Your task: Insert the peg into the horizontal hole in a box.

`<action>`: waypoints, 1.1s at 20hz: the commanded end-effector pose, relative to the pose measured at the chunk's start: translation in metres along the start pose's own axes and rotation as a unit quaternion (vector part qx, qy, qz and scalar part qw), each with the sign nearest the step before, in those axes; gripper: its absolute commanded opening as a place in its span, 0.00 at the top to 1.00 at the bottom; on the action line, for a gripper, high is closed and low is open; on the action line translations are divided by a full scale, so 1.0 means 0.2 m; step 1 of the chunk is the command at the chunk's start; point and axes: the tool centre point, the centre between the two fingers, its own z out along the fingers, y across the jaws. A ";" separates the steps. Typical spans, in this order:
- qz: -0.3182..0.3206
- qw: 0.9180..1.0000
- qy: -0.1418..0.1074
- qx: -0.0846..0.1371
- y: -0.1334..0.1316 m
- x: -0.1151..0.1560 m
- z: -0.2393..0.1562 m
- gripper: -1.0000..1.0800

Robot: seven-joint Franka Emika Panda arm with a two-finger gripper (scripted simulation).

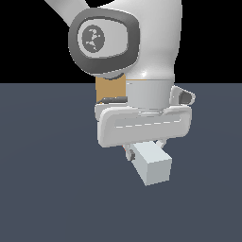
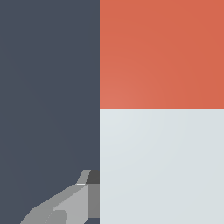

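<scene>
My gripper [image 1: 144, 145] hangs low over the floor and is shut on the peg [image 1: 151, 163]. The peg's light grey-white end sticks out toward the exterior camera; its red-orange half is hidden behind the hand there. In the wrist view the peg [image 2: 162, 109] fills one side, red-orange half [image 2: 162, 52] meeting the grey-white half [image 2: 162, 166], with one finger [image 2: 65, 205] beside it. The tan box [image 1: 109, 90] shows only as a small patch behind the arm. The hole is hidden.
The arm's large white link and dark joint cap [image 1: 104, 40] block most of the exterior view's upper middle. The dark grey-blue floor [image 1: 47, 189] stretches around the gripper on all sides.
</scene>
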 end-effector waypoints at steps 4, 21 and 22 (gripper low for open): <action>0.030 1.000 -0.001 -0.004 -0.02 -0.02 -0.20 1.00; 0.064 0.998 -0.001 -0.003 -0.04 -0.03 -0.40 1.00; 0.064 0.998 -0.002 -0.005 -0.04 -0.03 -0.42 1.00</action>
